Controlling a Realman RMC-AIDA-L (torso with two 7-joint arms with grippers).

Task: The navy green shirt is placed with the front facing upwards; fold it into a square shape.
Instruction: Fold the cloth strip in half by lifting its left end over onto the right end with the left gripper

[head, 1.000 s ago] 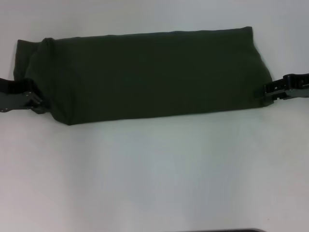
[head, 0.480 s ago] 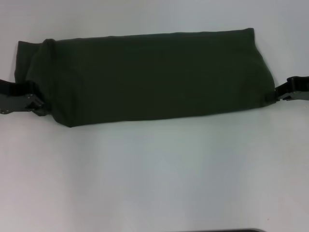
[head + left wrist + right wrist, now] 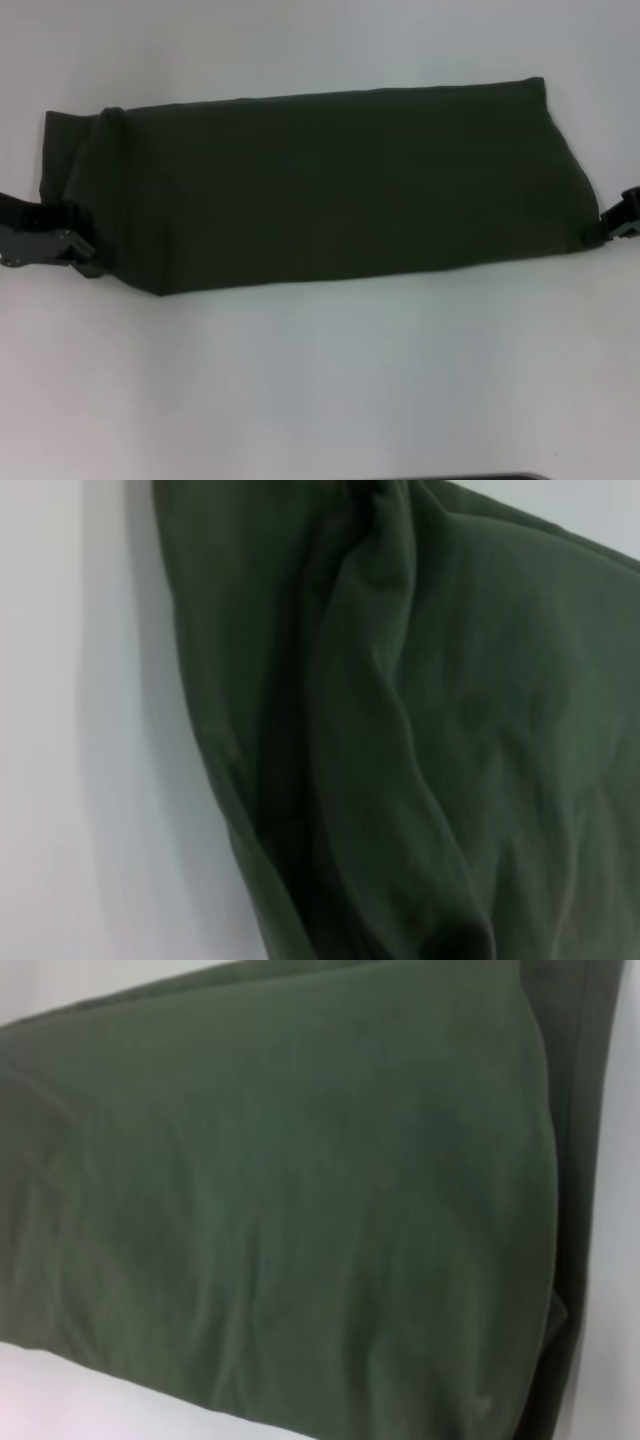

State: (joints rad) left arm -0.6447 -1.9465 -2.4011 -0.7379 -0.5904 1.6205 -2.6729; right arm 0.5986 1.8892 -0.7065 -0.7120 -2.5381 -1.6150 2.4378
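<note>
The navy green shirt (image 3: 330,180) lies folded into a long band across the white table (image 3: 320,380). Its chest letters and neck label are hidden. My left gripper (image 3: 88,258) is shut on the band's near left corner. My right gripper (image 3: 610,230) is at the frame's right edge, shut on the near right corner. The cloth is drawn out between them. The left wrist view shows rumpled folds of the shirt (image 3: 450,730) beside bare table. The right wrist view shows the smooth shirt (image 3: 300,1210) with its folded edge.
The white table runs in front of the shirt and behind it. A dark strip (image 3: 460,477) shows at the bottom edge of the head view.
The right gripper has moved right, nearly out of frame, drawing the shirt's right end with it. The band is longer and sits slightly nearer. The left gripper has shifted nearer.
</note>
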